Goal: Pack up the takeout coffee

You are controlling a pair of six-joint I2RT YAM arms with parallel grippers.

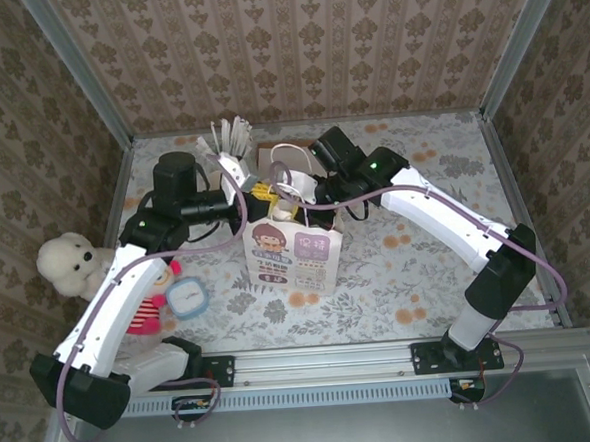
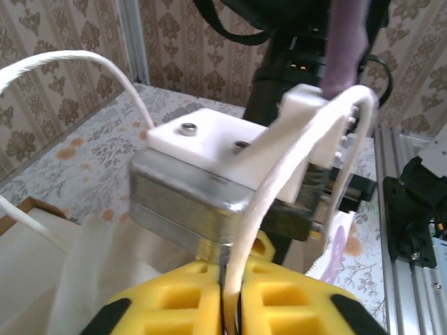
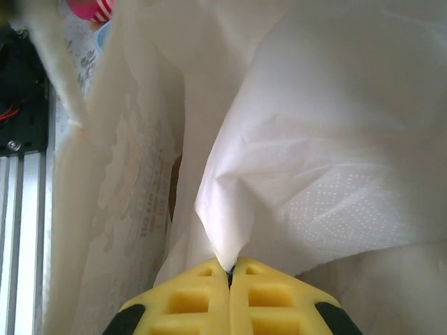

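Observation:
A white paper bag point(image 1: 295, 253) with a cartoon print stands upright mid-table. My left gripper point(image 1: 260, 194) is at its top left rim, shut on the bag's white cord handle point(image 2: 279, 174); the yellow fingers point(image 2: 181, 307) pinch the cord between them. My right gripper point(image 1: 303, 192) is over the bag's mouth, shut on a corner of a white paper napkin point(image 3: 314, 160), with the bag's inner wall point(image 3: 133, 188) to its left. The olive-green takeout coffee cup with its black lid is hidden or out of view.
A white teddy bear point(image 1: 67, 265), a pink doll point(image 1: 148, 308) and a light-blue round object point(image 1: 190, 300) lie at the left. A bundle of white utensils point(image 1: 225, 140) and a brown box point(image 1: 271, 158) stand behind the bag. Metal frame posts edge the table.

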